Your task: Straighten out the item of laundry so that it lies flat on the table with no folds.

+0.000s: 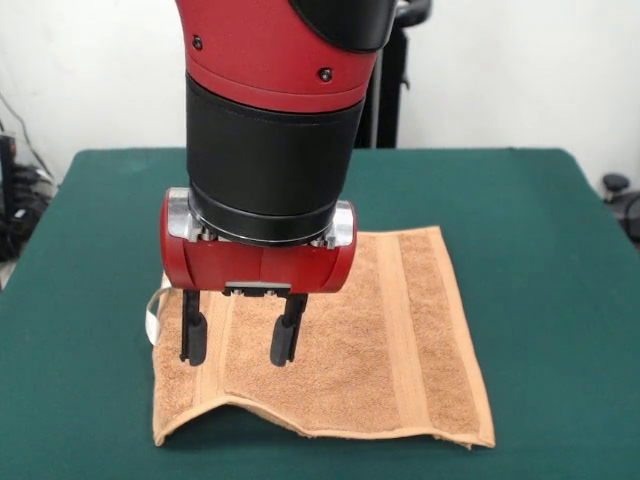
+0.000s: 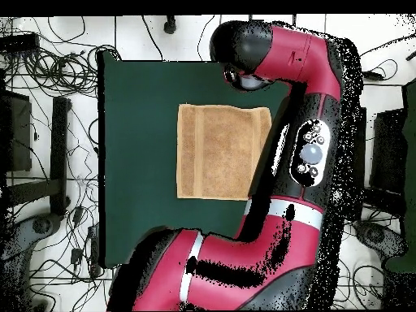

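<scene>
My pincer (image 1: 241, 342) hangs apart just in front of the towel (image 1: 340, 350); closing carelessly, I risk bunching its lifted front edge.

The front camera faces the robot low and close; the overhead looks straight down, seemingly higher, sharing the table (image 1: 560, 250) and towel (image 1: 400, 350).

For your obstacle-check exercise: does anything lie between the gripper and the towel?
Nothing visible does. The gripper hangs with jaws open just in front of the towel, with only air between them; the table around the towel shows no other object.
</scene>
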